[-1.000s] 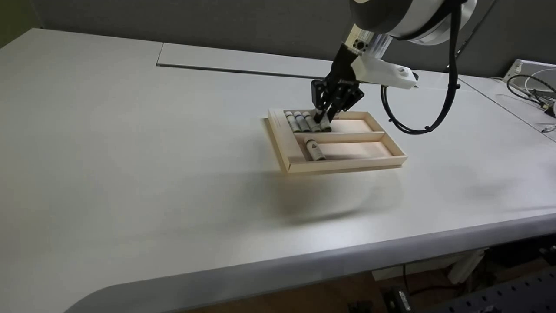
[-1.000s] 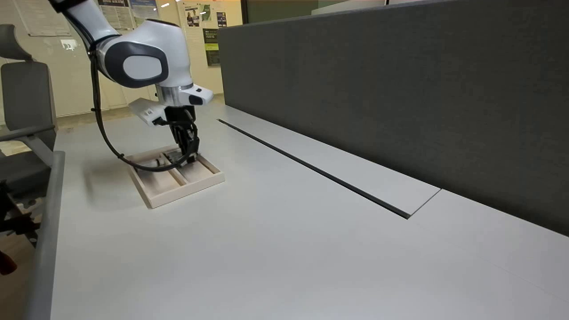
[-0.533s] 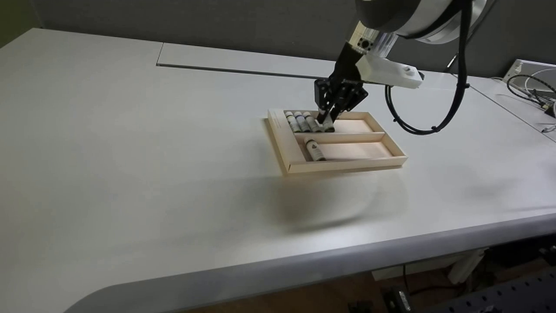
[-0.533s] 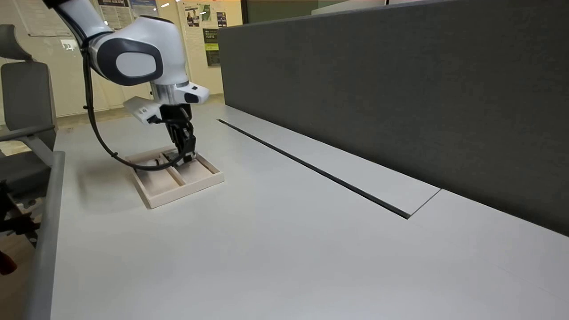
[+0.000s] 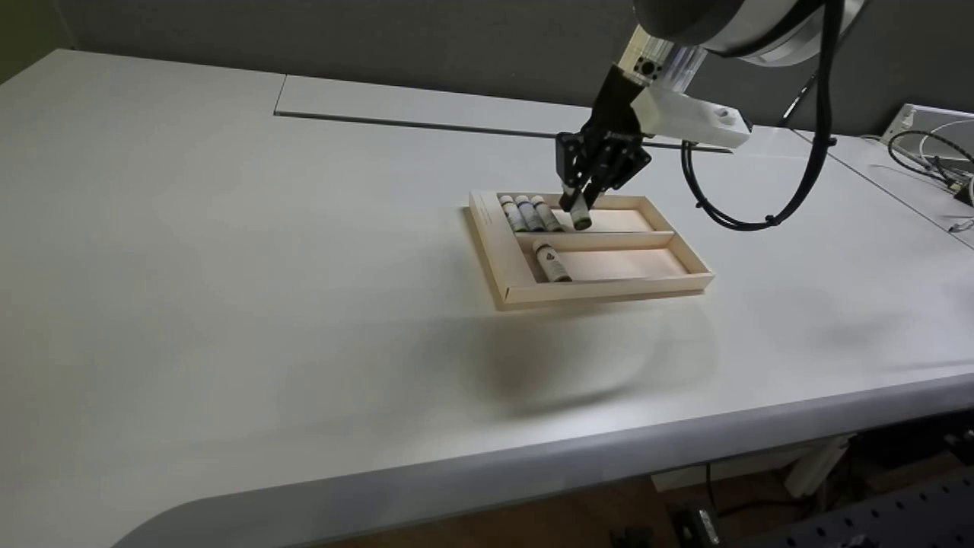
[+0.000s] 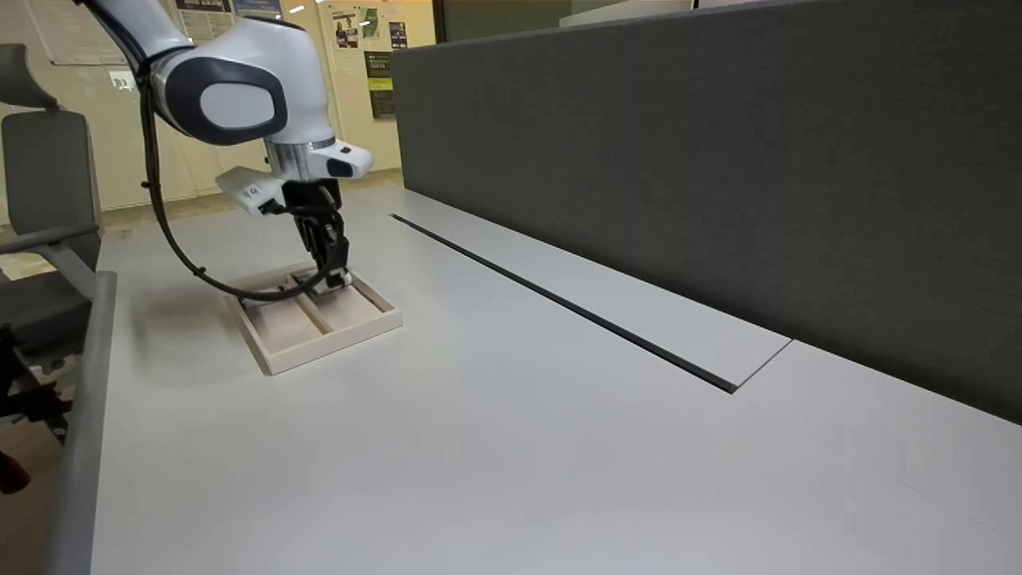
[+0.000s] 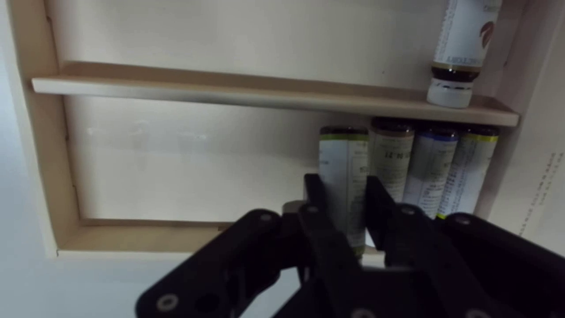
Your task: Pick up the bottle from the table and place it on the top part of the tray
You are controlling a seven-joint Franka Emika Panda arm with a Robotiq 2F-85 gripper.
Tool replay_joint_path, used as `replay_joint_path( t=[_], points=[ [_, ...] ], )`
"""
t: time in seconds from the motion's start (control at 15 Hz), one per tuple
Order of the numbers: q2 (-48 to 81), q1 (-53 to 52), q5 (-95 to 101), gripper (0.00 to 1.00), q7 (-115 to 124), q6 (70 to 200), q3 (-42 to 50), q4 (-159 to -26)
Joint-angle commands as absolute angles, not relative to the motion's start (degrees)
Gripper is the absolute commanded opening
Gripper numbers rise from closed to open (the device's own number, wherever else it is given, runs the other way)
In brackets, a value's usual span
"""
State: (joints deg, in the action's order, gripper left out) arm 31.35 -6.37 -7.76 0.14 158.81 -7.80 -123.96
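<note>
Bottle [image 7: 345, 172] seems already picked: the claw [image 7: 343, 181] is closed on it from both sides and holds it above the compartment [image 5: 624, 221] of the tray [image 5: 609, 289] nearer the back edge of the table [image 5: 304, 304]. Lowering and release, beside three other bottles [image 5: 529, 215], are probably left.

white table [image 5: 304, 289] | light-wood tray [image 5: 502, 243] flat on it | cables [image 5: 930, 175] lying on the table well apart from tray
</note>
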Motion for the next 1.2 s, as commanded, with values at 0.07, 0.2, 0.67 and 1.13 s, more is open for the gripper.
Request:
replay_joint_path(
  t=[0.07,0.2,0.67,1.13],
  points=[
    [30.53,-6.57,-7.46,0.07,2.05,157.99,-7.45,-124.68],
    [30.78,-6.49,-7.51,0.07,1.95,158.01,-7.51,-124.62],
    [31.85,-6.34,-7.30,0.53,1.47,157.93,-7.59,-124.26],
    [28.01,-6.25,-6.89,0.49,0.82,159.94,-7.53,-127.16]
  ],
)
